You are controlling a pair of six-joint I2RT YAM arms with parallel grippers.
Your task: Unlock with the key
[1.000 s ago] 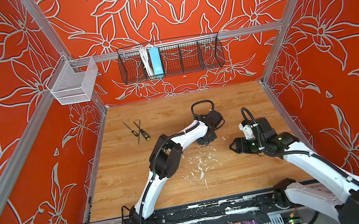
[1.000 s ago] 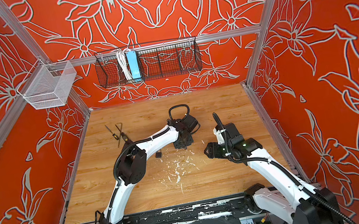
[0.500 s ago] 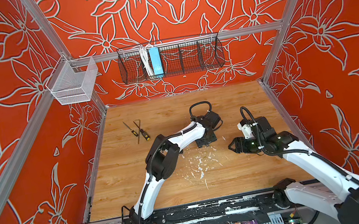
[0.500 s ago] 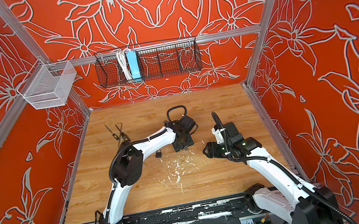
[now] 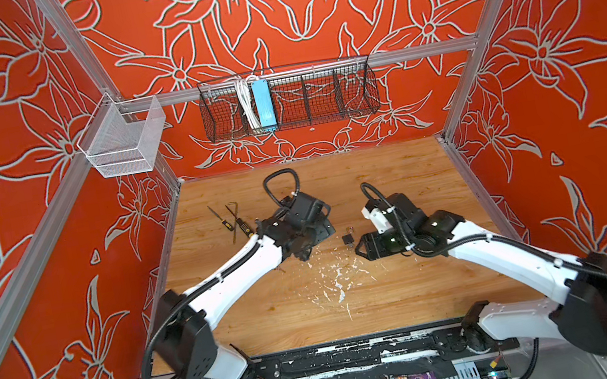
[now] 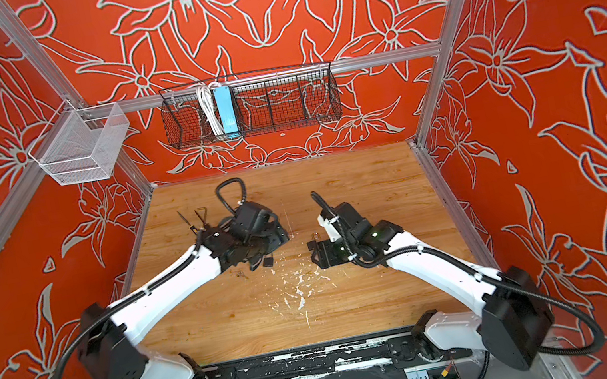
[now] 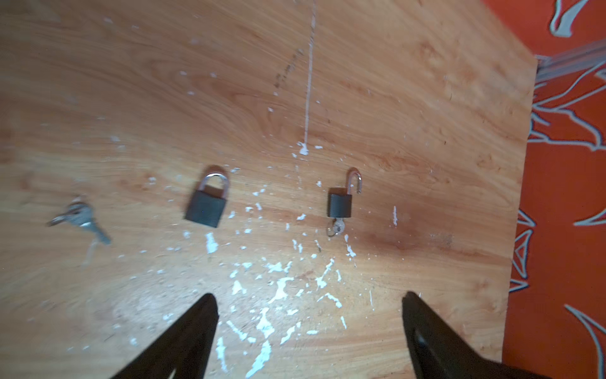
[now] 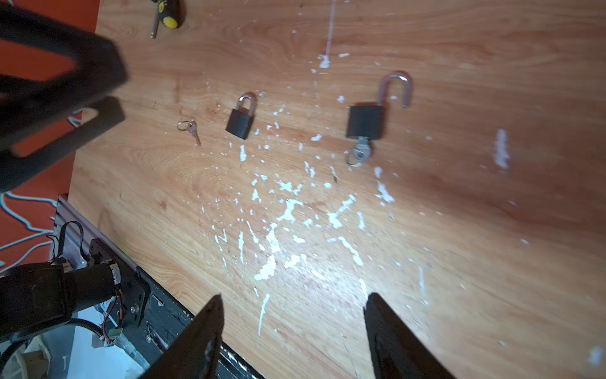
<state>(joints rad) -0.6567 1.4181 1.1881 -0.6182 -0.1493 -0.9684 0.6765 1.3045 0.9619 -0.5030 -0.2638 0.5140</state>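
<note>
Two screwdrivers (image 5: pixel 241 224) lie at the far left of the table (image 5: pixel 416 288), close to the wall. The left gripper (image 7: pixel 308 295) hangs over the middle of the table. Its jaws are spread wide and nothing sits between them.

Three small things lie flat in a row on the wood, running from the left arm's side toward the right arm's. First comes a spare key (image 7: pixel 78 216) on a ring, lying alone. Beside it, and apart from it, is a shut lock (image 7: pixel 207 205), black with its shackle closed.

Further along is the open lock (image 7: pixel 341 203). Its shackle is raised, with one leg free of the body. The key (image 7: pixel 337 227) sits in its keyhole, and a ring hangs from the key. In both top views this lock lies between the two grippers, nearer the right one and touched by neither.

White flecks (image 7: pixel 278 288) are scattered over the wood around the locks. The right gripper (image 8: pixel 292 297) points toward the left arm. Its jaws are parted and empty.
</note>
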